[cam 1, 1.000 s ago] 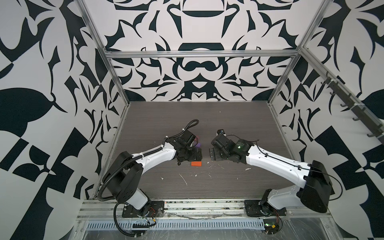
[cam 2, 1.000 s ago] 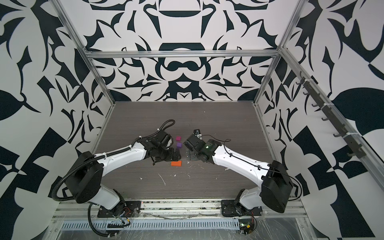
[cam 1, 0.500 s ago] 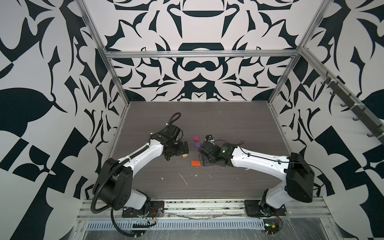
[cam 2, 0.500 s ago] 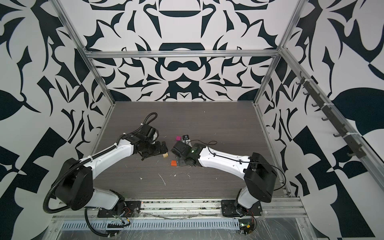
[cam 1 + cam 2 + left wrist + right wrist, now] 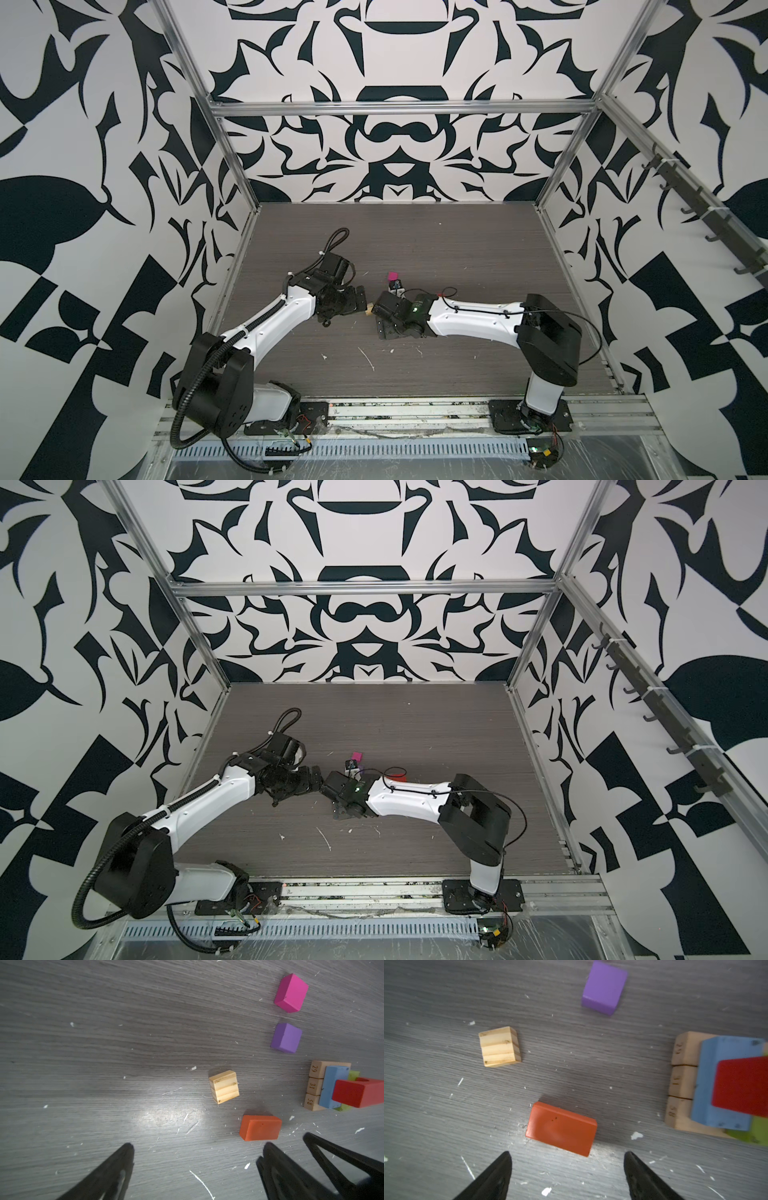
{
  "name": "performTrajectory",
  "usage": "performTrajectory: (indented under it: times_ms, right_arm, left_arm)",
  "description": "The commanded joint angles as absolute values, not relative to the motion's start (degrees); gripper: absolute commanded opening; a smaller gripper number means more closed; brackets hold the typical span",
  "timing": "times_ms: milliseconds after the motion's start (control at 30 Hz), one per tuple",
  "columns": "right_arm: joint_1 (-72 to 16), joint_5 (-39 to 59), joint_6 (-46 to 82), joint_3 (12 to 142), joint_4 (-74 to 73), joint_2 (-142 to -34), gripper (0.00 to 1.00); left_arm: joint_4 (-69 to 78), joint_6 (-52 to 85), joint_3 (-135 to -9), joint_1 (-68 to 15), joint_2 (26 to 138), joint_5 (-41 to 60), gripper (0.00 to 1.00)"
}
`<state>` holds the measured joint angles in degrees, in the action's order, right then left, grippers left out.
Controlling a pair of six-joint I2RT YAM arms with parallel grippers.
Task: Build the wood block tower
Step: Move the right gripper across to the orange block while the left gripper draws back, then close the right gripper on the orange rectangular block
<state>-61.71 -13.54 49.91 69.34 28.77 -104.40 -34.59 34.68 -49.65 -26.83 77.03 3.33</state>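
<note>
- Black plastic fingers of the right gripper (image 5: 567, 1155) are spread apart with nothing between them, hanging right at one long edge of the orange block (image 5: 561, 1128). My guess is it's lining up to pinch that block along its length, a span the jaws can take.
- The left gripper (image 5: 198, 1145) is also wide apart and empty. It hovers just beside the orange block, over bare table (image 5: 83, 1043). It looks parked out of the way, but I can't say for sure.
- That orange block lies flat on its broad face. It has matte paint, softened corners and a couple of dark specks. Lying flat like that, I'd expect it to slide rather than tip if nudged.
- The tan cube (image 5: 500, 1046) sits near the orange block without touching it, turned a bit askew. It's bare wood with a striped grain.
- The purple cube (image 5: 604, 988) is farther from the orange block, and the magenta cube (image 5: 291, 993) is beyond that. Both are loose, painted and sharp-edged.
- The tower (image 5: 706, 1095) stands on the other side of the orange block from the tan cube, near it but apart.
- Its base is three plain planks (image 5: 313, 1085) laid side by side, with numbers stamped on the ends. A blue block (image 5: 334, 1074) lies across them, a lime piece (image 5: 353, 1075) peeks out, and the red arch (image 5: 357, 1094) is on top. The wide base is probably there for stability.
</note>
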Motion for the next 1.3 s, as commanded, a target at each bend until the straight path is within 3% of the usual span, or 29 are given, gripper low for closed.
performTrajectory:
  times_ms: [0,800,1267]
  right_arm:
    - [-62.1,-14.0,51.7,72.0,27.8,-104.9,0.88]
    - [-62.8,-14.8,51.3,76.3,29.3,-113.2,0.78]
    - [-63.0,-16.1,50.7,76.9,30.3,-114.5,0.67]
  left_arm:
    - [-35.6,35.3,-48.4,-26.6,75.2,3.4,1.0]
    - [-35.0,36.7,-47.2,-26.5,74.1,5.2,1.0]
    - [-35.0,36.8,-47.0,-26.5,74.0,5.2,1.0]
